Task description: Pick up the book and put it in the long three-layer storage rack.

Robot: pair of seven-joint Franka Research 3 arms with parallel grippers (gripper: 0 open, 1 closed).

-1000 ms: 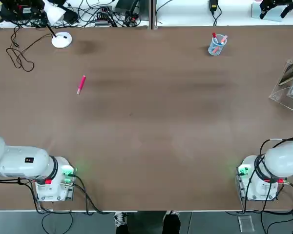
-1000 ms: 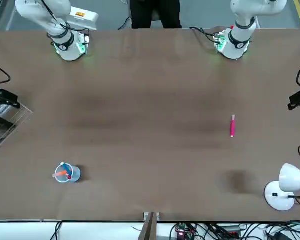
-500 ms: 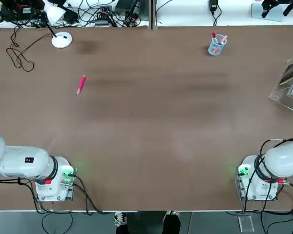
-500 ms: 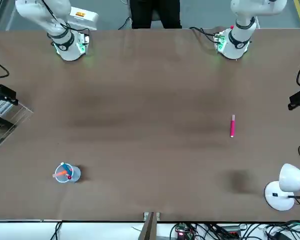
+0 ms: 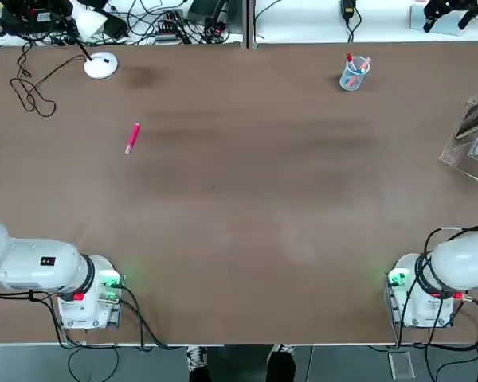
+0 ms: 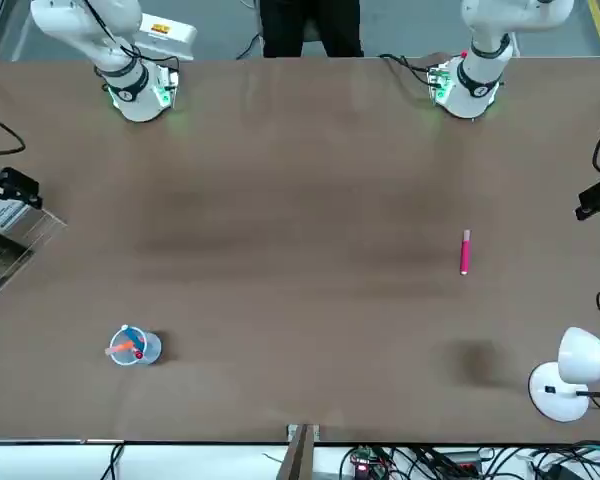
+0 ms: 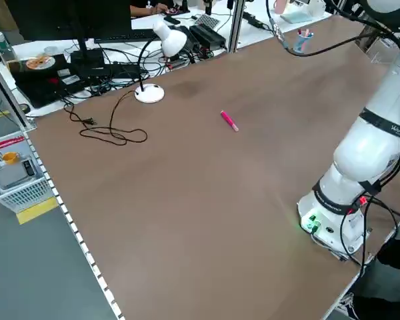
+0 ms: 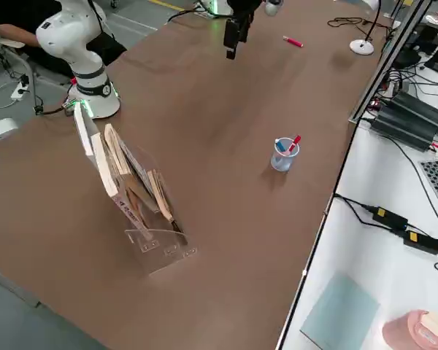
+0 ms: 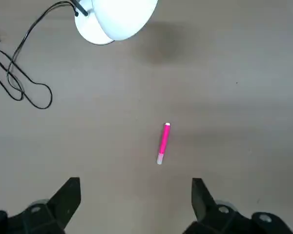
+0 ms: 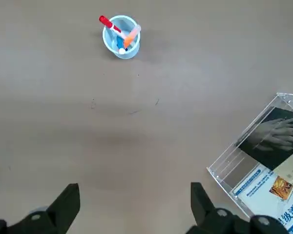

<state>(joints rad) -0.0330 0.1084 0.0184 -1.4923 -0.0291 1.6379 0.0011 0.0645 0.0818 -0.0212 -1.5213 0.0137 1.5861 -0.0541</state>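
Note:
The book (image 10: 276, 132), dark grey with a pale hand on its cover, stands inside the clear long three-layer storage rack (image 10: 229, 163) beside other booklets. The rack stands at the table's right edge (image 5: 460, 155) and, in the right side view, holds several leaning books (image 8: 119, 196). My right gripper (image 10: 134, 187) hangs open and empty high above the table, short of the rack. Over on the left side my left gripper (image 9: 135, 183) is also open and empty, high over a pink pen (image 9: 163, 143).
A clear cup of pens (image 5: 353, 73) stands at the far right of the table. The pink pen (image 5: 132, 138) lies left of centre. A white desk lamp (image 5: 100, 64) and a looped black cable (image 5: 32, 91) sit at the far left corner.
In the front view my right gripper has drifted slightly, still short of the rack. The book, the rack, the pen and the cup have not moved.

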